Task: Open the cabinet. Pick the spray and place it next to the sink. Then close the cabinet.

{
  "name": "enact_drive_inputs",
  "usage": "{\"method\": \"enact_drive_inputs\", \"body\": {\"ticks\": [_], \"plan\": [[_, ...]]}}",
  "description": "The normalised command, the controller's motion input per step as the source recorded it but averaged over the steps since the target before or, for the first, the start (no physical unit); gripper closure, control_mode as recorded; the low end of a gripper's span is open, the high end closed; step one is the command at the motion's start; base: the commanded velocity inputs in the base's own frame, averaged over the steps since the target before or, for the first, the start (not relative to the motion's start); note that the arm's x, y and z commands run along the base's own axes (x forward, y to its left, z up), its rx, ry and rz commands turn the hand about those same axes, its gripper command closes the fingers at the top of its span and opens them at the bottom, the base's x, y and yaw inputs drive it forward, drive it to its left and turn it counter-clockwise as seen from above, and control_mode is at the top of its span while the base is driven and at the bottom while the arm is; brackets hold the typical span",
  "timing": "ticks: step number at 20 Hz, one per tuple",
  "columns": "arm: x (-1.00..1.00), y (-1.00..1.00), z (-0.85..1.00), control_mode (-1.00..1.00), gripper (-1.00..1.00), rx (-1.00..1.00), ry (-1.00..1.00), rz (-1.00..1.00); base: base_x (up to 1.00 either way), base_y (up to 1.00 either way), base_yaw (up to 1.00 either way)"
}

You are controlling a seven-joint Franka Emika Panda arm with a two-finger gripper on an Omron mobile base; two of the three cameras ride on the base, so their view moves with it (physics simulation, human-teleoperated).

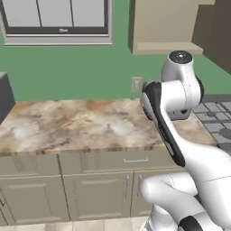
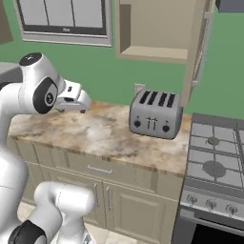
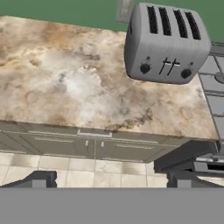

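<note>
The beige wall cabinet [image 2: 157, 26] hangs over the counter with its door [image 2: 198, 52] swung out to the right, the silver bar handle [image 2: 205, 47] on its edge. What I see of its tan shelf [image 1: 164, 46] is bare. The spray and the sink are out of view. My gripper [image 2: 78, 106] hovers above the left part of the marbled counter [image 2: 100, 133], well below and left of the cabinet. In the hand view the gripper [image 3: 111, 179] is open, its fingertips [image 3: 40, 178] far apart with nothing between them.
A silver four-slot toaster [image 2: 156, 114] stands on the counter under the cabinet, next to a gas stove [image 2: 214, 167] on the right. A window [image 1: 56, 18] is on the green wall. A dark box [image 1: 4, 97] sits at the counter's far left. Drawers [image 2: 100, 169] run below.
</note>
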Motion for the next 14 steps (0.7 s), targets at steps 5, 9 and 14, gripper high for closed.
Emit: {"method": "enact_drive_inputs", "body": {"ticks": [5, 9, 14], "plan": [[0.00, 0.00, 0.00, 1.00, -1.00, 0.00, 0.00, 0.00, 0.36, 0.11, -0.32], [0.00, 0.00, 0.00, 1.00, -1.00, 0.00, 0.00, 0.00, 0.39, 0.23, -0.17], [0.00, 0.00, 0.00, 1.00, -1.00, 0.00, 0.00, 0.00, 0.50, 0.00, 0.00]]}}
